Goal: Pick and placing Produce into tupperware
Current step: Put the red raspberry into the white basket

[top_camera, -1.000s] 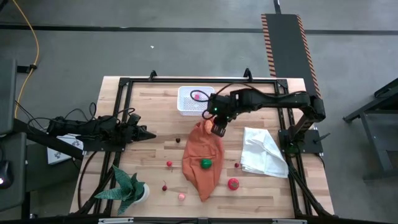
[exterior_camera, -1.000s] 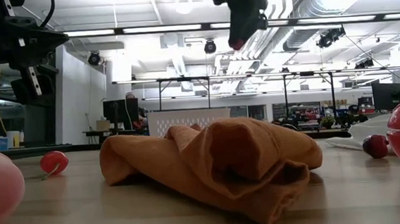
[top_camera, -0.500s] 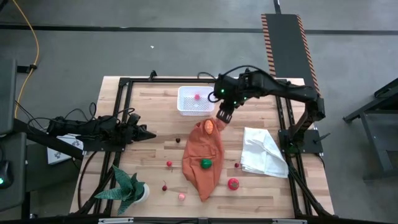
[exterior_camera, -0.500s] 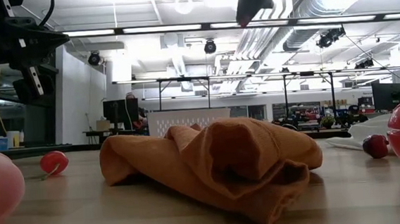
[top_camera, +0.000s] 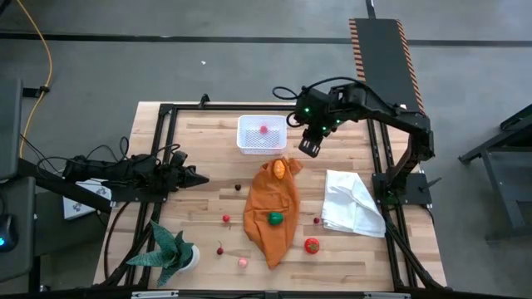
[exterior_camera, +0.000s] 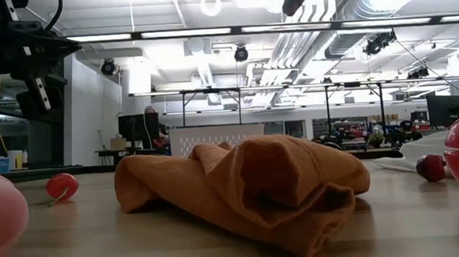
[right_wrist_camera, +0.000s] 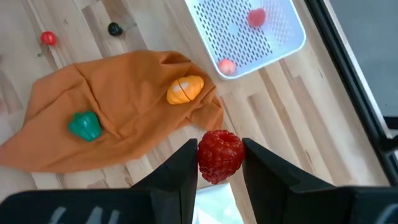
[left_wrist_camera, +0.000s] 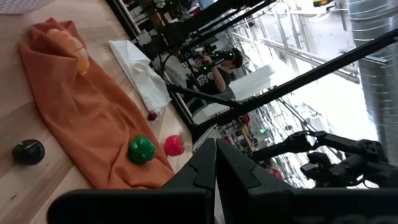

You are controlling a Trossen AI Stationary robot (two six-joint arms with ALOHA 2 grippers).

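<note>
While my right gripper (right_wrist_camera: 219,163) hangs in the air just beside the tub (top_camera: 262,135), off its side toward the white cloth (top_camera: 353,202), its two fingers are closed part-way on a red raspberry (right_wrist_camera: 220,154), which fills the gap between them. The tub sits on the table (top_camera: 208,158) near the far edge, and two pieces of produce lie in it: a red one (right_wrist_camera: 256,17) out on the dotted base and a pink one (right_wrist_camera: 227,65) against the wall nearest the orange cloth (top_camera: 271,209).

That orange cloth lies rumpled on the near side of the tub. An orange piece (top_camera: 280,168) rests on the cloth's end closest to the tub, and a green piece (top_camera: 274,218) lies farther down it, away from the tub. Other produce is scattered on the bare wood around the cloth: a dark cherry (top_camera: 238,187) and a small red piece (top_camera: 226,219) on the side toward my left arm, a pink piece (top_camera: 243,262) and a dark red one (top_camera: 219,250) nearer the potted plant (top_camera: 170,252), and a red tomato (top_camera: 311,245) plus a small dark red piece (top_camera: 317,221) between the orange cloth and the white one.

My left gripper (top_camera: 198,179) waits well above the table, well apart from the tub, its fingers pressed together with nothing between them.
</note>
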